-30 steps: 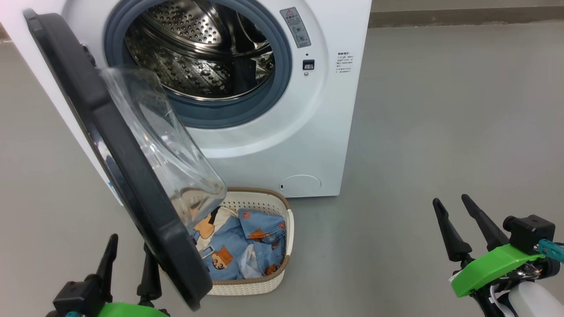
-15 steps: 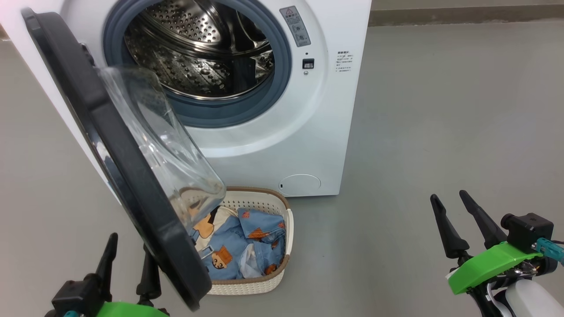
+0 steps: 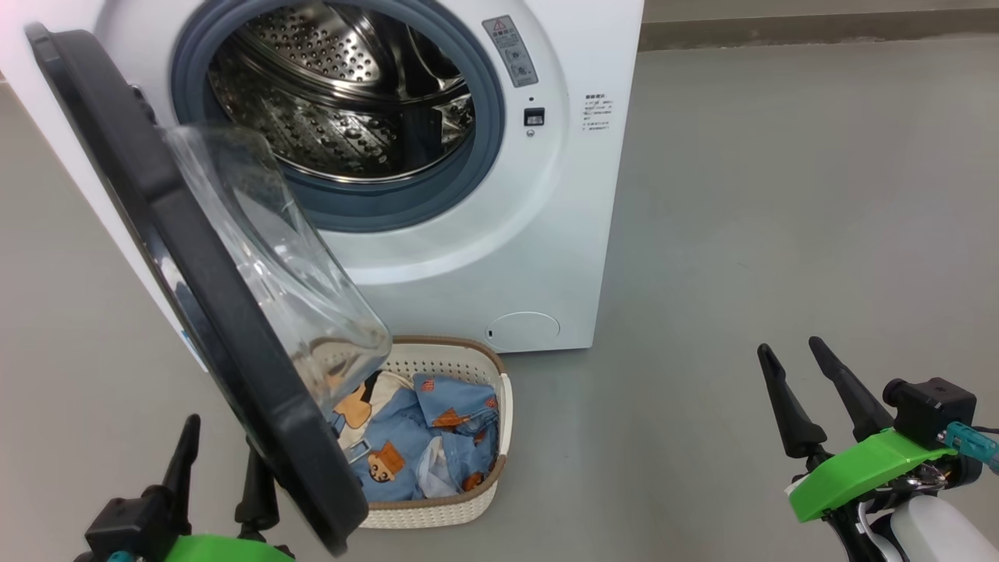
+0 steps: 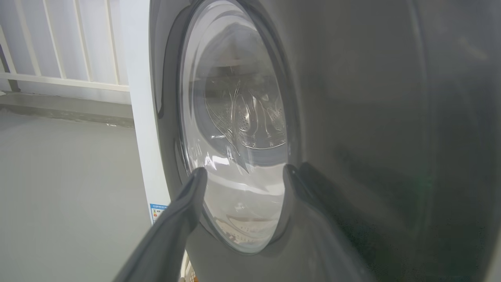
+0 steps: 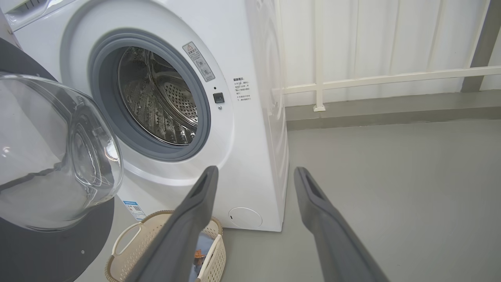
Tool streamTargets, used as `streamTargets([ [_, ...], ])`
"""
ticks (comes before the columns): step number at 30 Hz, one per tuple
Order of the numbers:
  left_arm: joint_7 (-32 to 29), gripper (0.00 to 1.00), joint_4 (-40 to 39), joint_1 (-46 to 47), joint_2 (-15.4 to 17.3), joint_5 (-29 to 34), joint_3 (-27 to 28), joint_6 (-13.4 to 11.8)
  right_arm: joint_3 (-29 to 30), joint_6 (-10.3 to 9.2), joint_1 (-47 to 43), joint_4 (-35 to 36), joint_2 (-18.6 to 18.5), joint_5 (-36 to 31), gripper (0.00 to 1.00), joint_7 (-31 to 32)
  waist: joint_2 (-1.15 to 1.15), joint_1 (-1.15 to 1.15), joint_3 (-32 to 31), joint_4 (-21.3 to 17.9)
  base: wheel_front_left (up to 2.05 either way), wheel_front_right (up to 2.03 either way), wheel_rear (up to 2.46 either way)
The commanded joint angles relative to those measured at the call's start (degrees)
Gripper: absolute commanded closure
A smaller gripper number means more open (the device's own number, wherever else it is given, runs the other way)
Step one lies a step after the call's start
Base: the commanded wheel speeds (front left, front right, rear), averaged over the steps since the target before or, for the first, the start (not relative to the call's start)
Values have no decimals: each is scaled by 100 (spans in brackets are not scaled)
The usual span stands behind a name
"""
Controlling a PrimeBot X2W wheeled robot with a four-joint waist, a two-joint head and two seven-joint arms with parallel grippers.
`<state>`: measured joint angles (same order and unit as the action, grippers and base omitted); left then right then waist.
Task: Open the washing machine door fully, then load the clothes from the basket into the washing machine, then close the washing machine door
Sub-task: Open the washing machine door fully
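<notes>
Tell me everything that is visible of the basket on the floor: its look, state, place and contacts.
The basket is small, cream-white and perforated, plastic by its look, a rounded rectangle with a brown woven-look rim. It stands upright on the grey floor close before the washing machine, partly under the open door, whose glass bowl hides one corner in the head view. The right wrist view shows a side handle. Light blue printed clothes lie inside.

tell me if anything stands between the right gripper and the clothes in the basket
Nothing visible does: bare floor lies between the right gripper and the basket. The washing machine door overhangs only the left side of the clothes.
</notes>
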<state>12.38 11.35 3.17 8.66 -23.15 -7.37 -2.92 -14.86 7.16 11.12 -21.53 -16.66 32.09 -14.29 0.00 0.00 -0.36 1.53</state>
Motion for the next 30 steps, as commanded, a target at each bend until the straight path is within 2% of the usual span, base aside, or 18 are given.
streamTargets([
  [1, 52, 0, -125, 110, 145, -46, 180, -36, -101, 33, 44, 133, -82, -73, 0, -71, 0, 0, 2, -21, 0, 0, 0],
  [6, 56, 0, -144, 114, 173, -58, 183, -57, -105, 33, 34, 139, -70, -66, 0, -71, 0, 0, 8, -56, 0, 0, 0],
  [7, 57, 10, -153, 115, 178, -62, 184, -61, -103, 33, 31, 137, -70, -65, 0, -71, 0, 0, 7, -58, 0, 0, 0],
  [8, 58, 58, -164, 116, 183, -64, 185, -66, -100, 33, 28, 135, -68, -64, 0, -71, 0, 0, 6, -60, 0, 0, 0],
  [9, 64, 100, -178, 117, 188, -65, 189, -70, -96, 33, 24, 136, -66, -64, 0, -71, 0, 0, 5, -60, 0, 0, 0],
  [15, 102, 100, -344, 130, 217, -64, 217, -100, -72, 33, 3, 139, -52, -68, 0, -71, 0, 0, 4, -23, 0, 0, 0],
  [23, 183, 100, -965, 126, 283, 154, 266, -249, -60, 33, -13, 135, -22, -71, 0, -71, 0, 0, -9, 75, 0, 0, 0],
  [30, 135, 100, -2032, 101, 313, 540, 70, -465, -65, 33, -31, 113, -3, -60, 0, -71, 0, 0, -32, 197, 0, 0, 0],
])
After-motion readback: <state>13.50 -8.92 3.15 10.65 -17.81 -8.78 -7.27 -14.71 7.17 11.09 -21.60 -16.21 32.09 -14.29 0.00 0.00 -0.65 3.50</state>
